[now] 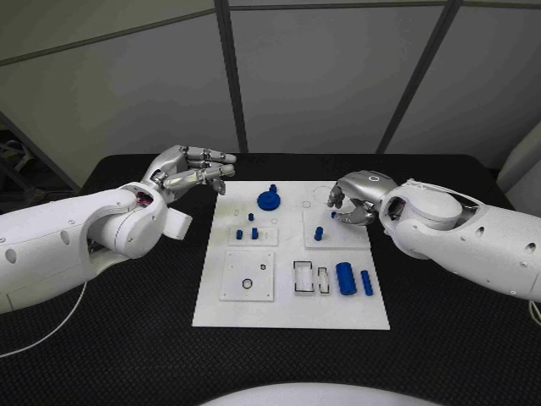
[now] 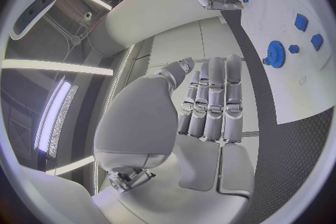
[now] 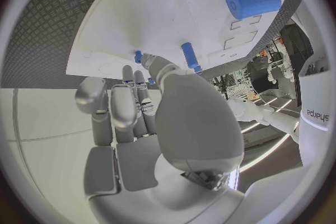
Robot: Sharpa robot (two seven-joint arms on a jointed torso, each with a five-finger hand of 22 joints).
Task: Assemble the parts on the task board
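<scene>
Nearest the head camera, the flat white rectangular task board [image 1: 290, 313] lies on the black textured worktop [image 1: 124, 338], its bare near margin closest. Just beyond that margin sit a square white inset plate [image 1: 248, 277] and, to its right, two blue cylinders [image 1: 345, 274] lying side by side, the thinner one [image 1: 367, 282] on the outside. Farther along the board stand small blue pegs [image 1: 254, 233] and a short blue pin [image 1: 319, 233]. A blue toothed gear [image 1: 270, 200] rests near the far edge. The right hand [image 1: 353, 203] hovers over the board's far right corner, fingers [image 3: 143, 103] curled downward and holding nothing. The left hand [image 1: 193, 173] hangs beside the far left corner, fingers [image 2: 214, 98] straight, close together, empty.
</scene>
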